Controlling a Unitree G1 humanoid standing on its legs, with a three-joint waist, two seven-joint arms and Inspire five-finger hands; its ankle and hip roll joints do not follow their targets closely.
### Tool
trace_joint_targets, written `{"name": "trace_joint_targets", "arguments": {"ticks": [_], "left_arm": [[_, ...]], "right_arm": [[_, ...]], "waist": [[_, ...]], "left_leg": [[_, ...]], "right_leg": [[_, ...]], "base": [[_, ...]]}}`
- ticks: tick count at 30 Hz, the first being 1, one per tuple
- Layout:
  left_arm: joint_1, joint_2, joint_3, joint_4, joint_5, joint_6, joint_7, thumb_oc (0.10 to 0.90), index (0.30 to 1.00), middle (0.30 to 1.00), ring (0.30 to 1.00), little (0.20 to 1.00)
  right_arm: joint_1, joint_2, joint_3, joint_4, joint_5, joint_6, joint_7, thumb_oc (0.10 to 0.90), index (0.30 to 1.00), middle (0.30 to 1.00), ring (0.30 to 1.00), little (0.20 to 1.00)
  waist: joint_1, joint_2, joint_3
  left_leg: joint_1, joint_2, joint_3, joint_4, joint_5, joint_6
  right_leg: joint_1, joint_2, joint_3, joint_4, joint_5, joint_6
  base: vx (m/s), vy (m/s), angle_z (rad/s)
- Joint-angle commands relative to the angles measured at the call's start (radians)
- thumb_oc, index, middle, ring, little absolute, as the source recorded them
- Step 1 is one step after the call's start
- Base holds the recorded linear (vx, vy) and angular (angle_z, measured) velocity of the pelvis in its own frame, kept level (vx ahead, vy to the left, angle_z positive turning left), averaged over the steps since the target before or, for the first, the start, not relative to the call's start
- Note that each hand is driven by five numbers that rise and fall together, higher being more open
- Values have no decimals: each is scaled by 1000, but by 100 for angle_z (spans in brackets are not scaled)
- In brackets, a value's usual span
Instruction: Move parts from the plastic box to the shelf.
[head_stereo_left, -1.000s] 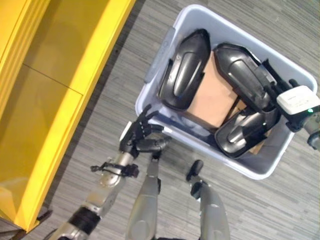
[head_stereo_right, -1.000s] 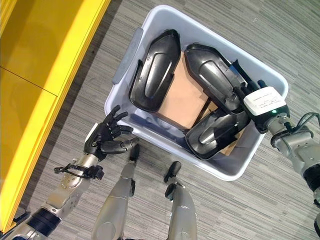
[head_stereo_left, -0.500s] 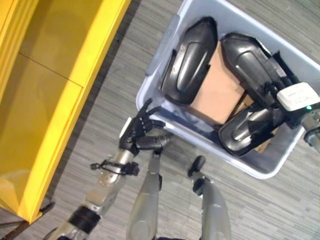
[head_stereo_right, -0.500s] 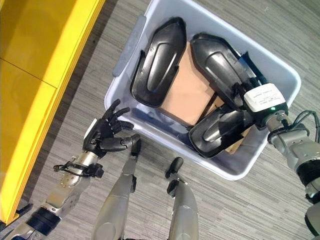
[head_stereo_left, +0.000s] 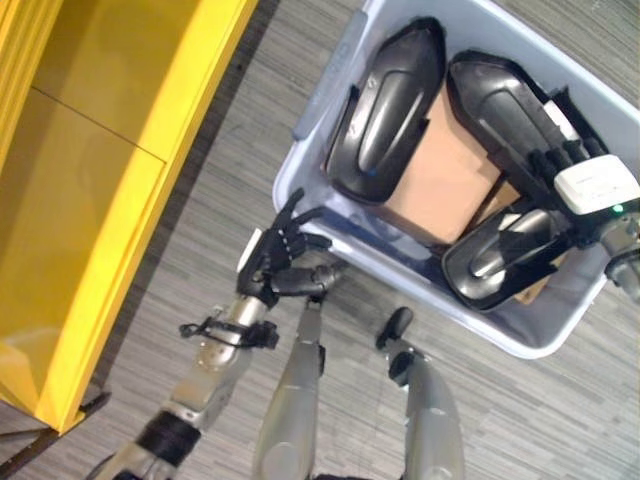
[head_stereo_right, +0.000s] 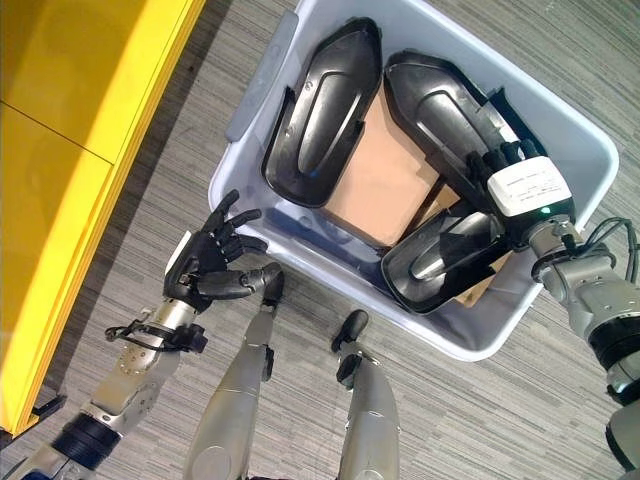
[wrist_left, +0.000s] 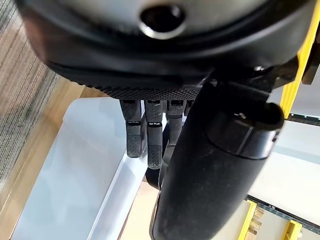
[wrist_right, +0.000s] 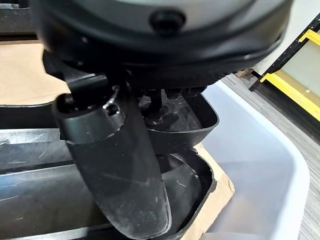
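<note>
A pale plastic box (head_stereo_left: 520, 338) stands on the floor and holds three black moulded parts on brown cardboard (head_stereo_left: 440, 185). One part (head_stereo_left: 385, 110) lies at the left, one (head_stereo_left: 500, 105) at the upper right, and one (head_stereo_left: 500, 255) at the lower right. My right hand (head_stereo_right: 520, 190) is inside the box, its fingers laid straight on the upper right part. In the right wrist view its thumb (wrist_right: 115, 160) hangs over the black parts (wrist_right: 30, 195). My left hand (head_stereo_left: 272, 265) is open with fingers spread, just outside the box's near left corner. The yellow shelf (head_stereo_left: 90, 170) stands at the left.
Grey striped carpet (head_stereo_left: 230, 180) separates the shelf from the box. The box has a grey handle (head_stereo_right: 250, 110) on the wall facing the shelf. In the left wrist view the fingers (wrist_left: 150, 135) point at the box's pale wall (wrist_left: 75, 170).
The camera has shifted, so the box sits higher in the views. My right hand has moved a little further into the box over the parts. The left hand stays by the corner.
</note>
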Motion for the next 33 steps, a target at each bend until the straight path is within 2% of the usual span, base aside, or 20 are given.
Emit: {"name": "trace_joint_targets", "arguments": {"ticks": [1,8,17,26,33], "left_arm": [[55,0,-35,5,4,29,10,900,1000,1000,1000,1000],[58,6,-40,2,5,29,1,900,1000,1000,1000,1000],[53,3,-38,13,7,35,-1,900,1000,1000,1000,1000],[49,-3,-35,29,10,46,-11,900,1000,1000,1000,1000],[61,-3,-10,32,21,58,-25,900,1000,1000,1000,1000]], "right_arm": [[-109,-44,5,56,9,36,-39,400,300,300,300,300],[-109,-9,35,122,-3,37,-22,400,300,300,300,300],[-47,-27,-10,25,-23,36,-35,400,300,300,300,300],[85,-43,-146,-90,-12,33,-65,400,300,300,300,300],[257,-59,-341,-261,-7,14,-84,400,300,300,300,300]], "waist": [[4,30,-10],[5,34,-10],[-7,21,-10],[-7,4,-10],[-7,-9,-15]], "left_leg": [[0,75,7,80,-93,-33],[-9,74,5,81,-90,-33],[29,77,10,77,-96,-32],[119,79,17,50,-97,-34],[237,76,21,0,-90,-37]], "right_leg": [[36,-22,38,-86,115,73],[26,-22,36,-80,116,73],[58,-23,37,-81,118,75],[149,-19,28,-106,119,81],[268,-20,19,-147,125,89]], "base": [[-13,-3,4],[-2,4,2],[-1,4,1],[0,0,0],[0,0,0]]}}
